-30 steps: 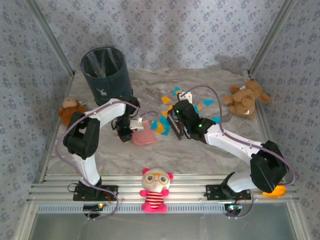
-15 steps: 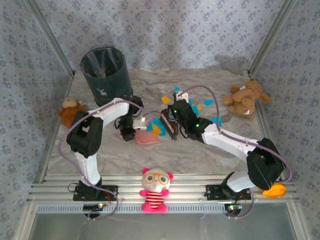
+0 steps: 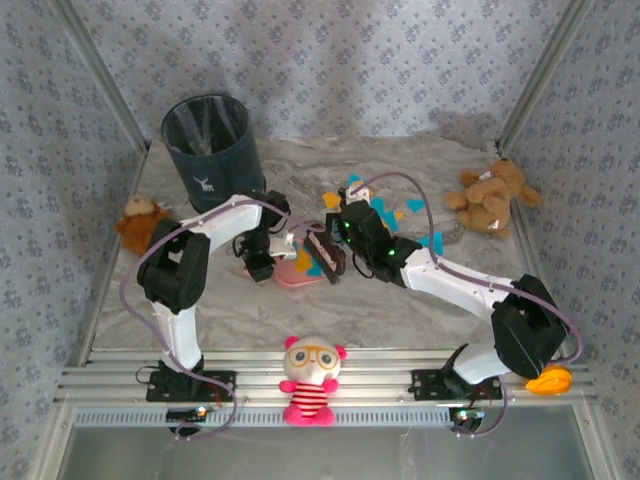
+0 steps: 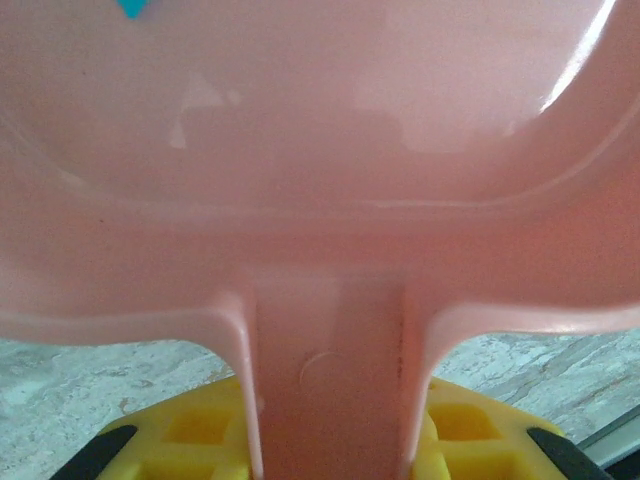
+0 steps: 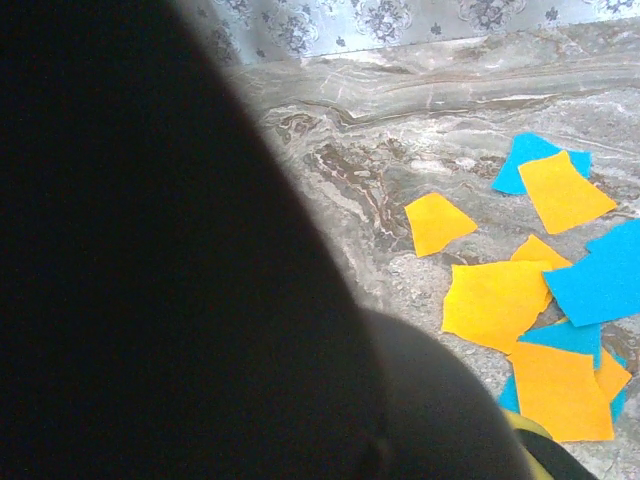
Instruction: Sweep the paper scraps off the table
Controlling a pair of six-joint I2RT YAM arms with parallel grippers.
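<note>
Paper scraps: flat angular orange + blue bits, overlapping.
Table grey marbled, walls floral. L pincer clamps pink dustpan handle; R pincer closed on dark brush.

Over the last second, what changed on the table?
The right tool, shut on the dark brush, swept left toward the pink plastic dustpan, pushing orange and teal paper scraps with it. The left tool, gripping the dustpan's handle, nudged slightly right. Nothing grasped or released. The dark waste bin and plush toys stayed put.
</note>
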